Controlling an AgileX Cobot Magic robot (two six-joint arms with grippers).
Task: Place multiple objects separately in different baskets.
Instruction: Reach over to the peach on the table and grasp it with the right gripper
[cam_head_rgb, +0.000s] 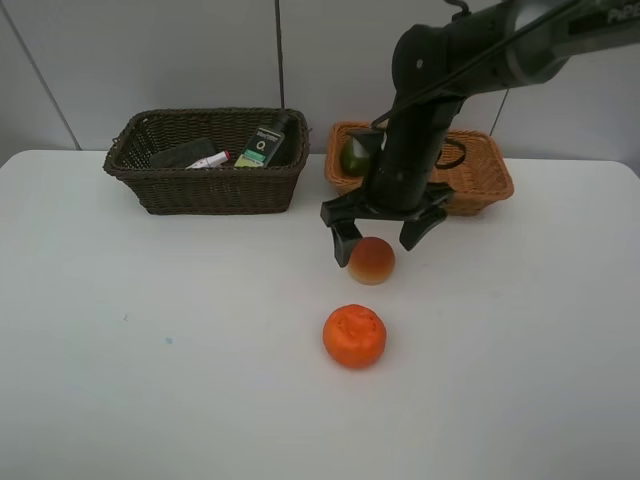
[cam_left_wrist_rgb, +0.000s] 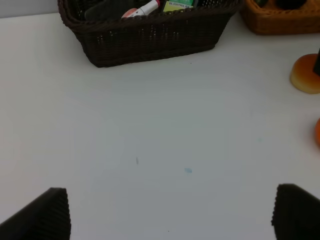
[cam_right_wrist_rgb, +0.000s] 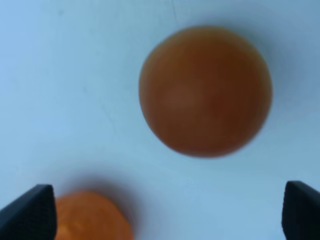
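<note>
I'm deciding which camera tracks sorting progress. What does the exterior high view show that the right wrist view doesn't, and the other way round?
Only exterior high: the dark brown basket holding a marker and a black bottle, the light basket with a green fruit in it, and the right arm.
Only right wrist: no extra object, just a close, blurred look down at the fruit.
Both: the open right gripper, the peach-coloured fruit by it, the orange and the white table.
</note>
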